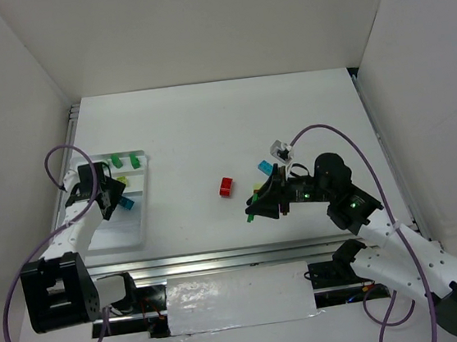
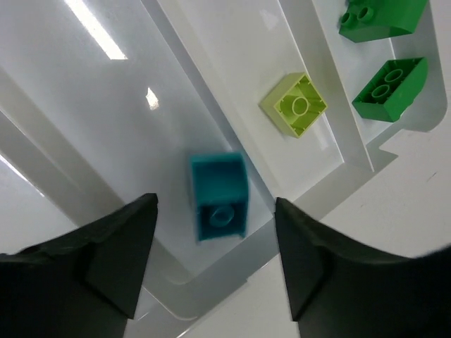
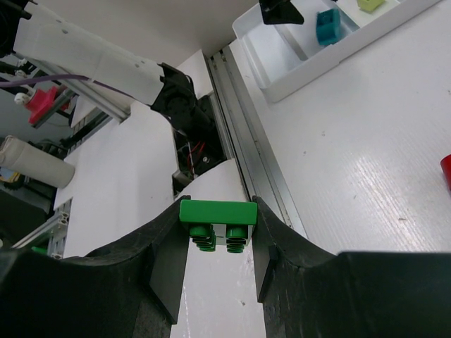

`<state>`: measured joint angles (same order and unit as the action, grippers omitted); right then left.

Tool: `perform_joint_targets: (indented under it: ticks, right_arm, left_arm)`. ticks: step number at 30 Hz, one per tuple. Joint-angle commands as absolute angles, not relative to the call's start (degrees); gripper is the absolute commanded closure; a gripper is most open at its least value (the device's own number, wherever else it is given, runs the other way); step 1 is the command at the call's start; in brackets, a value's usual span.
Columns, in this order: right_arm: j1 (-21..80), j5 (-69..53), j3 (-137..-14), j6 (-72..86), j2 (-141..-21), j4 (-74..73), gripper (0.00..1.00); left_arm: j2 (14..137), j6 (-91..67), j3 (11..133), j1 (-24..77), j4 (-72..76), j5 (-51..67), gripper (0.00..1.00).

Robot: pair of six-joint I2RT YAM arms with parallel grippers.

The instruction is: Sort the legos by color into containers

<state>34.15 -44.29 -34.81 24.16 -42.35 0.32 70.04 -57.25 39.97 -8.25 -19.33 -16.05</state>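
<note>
Okay, your right fingers (image 3: 169, 264) pinch the small dark green plastic brick (image 3: 217, 213), well apart from the white rectangular plastic tray (image 1: 128, 229). Carry it over the tabletop (image 1: 207, 124) to the end compartment holding two green bricks (image 2: 389, 88); your left fingers (image 2: 116, 257) hang wide above a teal plastic brick (image 2: 220, 197).

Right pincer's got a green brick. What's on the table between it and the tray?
One red brick lies between the right pincer and the tray, a little farther back; the rest of that stretch is bare, per the top view.
</note>
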Motion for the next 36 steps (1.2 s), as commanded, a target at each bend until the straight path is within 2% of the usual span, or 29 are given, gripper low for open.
perform_joint_targets:
  ticks: [1, 2, 3, 8, 15, 16, 22, 26, 30, 33, 36]
  right_arm:
    - [34.1, -45.3, -35.2, 23.6, -42.9, 2.0, 1.0]
    - [34.1, -45.3, -35.3, 23.7, -43.1, 2.3, 1.0]
    - [34.1, -45.4, -35.4, 23.7, -43.2, 2.4, 1.0]
    - [34.2, -42.9, -35.4, 25.5, -43.9, 3.4, 0.99]
    - [33.8, -34.9, -35.7, 33.6, -46.1, 8.3, 1.0]
    - [33.8, -34.8, -35.7, 35.1, -46.2, 9.9, 1.0]
    - [33.8, -37.9, -36.6, 39.9, -46.5, 16.6, 1.0]
    - [33.8, -40.9, -36.7, 42.3, -46.4, 19.9, 1.0]
    - [33.9, -42.4, -35.2, 42.9, -44.6, 23.0, 1.0]
    - [34.0, -44.4, -34.5, 43.3, -43.9, 24.6, 1.0]
    - [33.8, -45.0, -34.7, 42.7, -43.7, 24.3, 1.0]
  left_arm:
    - [71.0, -57.5, 40.8, -9.1, -18.0, -15.1, 0.16]
    - [71.2, -57.3, 41.6, -9.1, -18.5, -14.9, 0.03]
    - [71.3, -57.3, 41.9, -9.1, -18.9, -14.6, 0.0]
    - [67.9, -54.6, 43.9, -9.1, -20.7, -12.3, 0.0]
    - [52.5, -42.9, 42.5, -4.7, -6.4, 13.4, 0.01]
    - [51.9, -41.4, 43.3, -2.3, -5.2, 20.8, 0.0]
    - [53.9, -33.5, 46.7, 13.7, 4.2, 48.4, 0.0]
    - [56.9, -39.4, 43.8, 24.3, 19.4, 59.3, 0.0]
    - [56.9, -37.7, 43.8, 38.1, 25.1, 55.9, 0.01]
    - [58.7, -35.0, 46.6, 43.7, 23.7, 54.0, 0.01]
    - [61.1, -34.0, 48.8, 45.0, 22.0, 52.6, 0.0]
